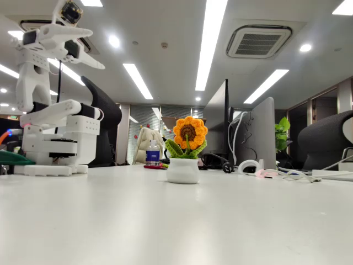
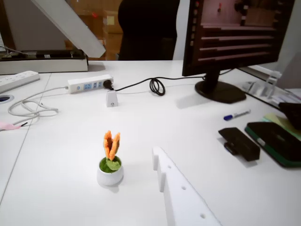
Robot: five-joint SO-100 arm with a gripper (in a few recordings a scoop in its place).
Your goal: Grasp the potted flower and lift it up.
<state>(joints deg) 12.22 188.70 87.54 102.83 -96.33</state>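
White plastic of the end effector [image 2: 131,94] fills the lower foreground of the wrist view, one finger [image 2: 181,195] jutting up from the bottom edge and the other [image 2: 70,23] slanting across the top left corner, the two spread wide with nothing held between them. Beyond the lower finger, the potted flower [image 2: 110,162] stands upright on the white desk [image 2: 202,136], apart from both fingers, its stem vertical and its orange bloom seen edge-on from this angle. In the fixed view the potted flower [image 1: 186,149] turns its dark-centred face toward the camera, while the arm [image 1: 52,105] is folded high at the left, well apart from it. A power strip [image 2: 89,84], a monitor [image 2: 235,42] and a pen [image 2: 236,114] lie farther back.
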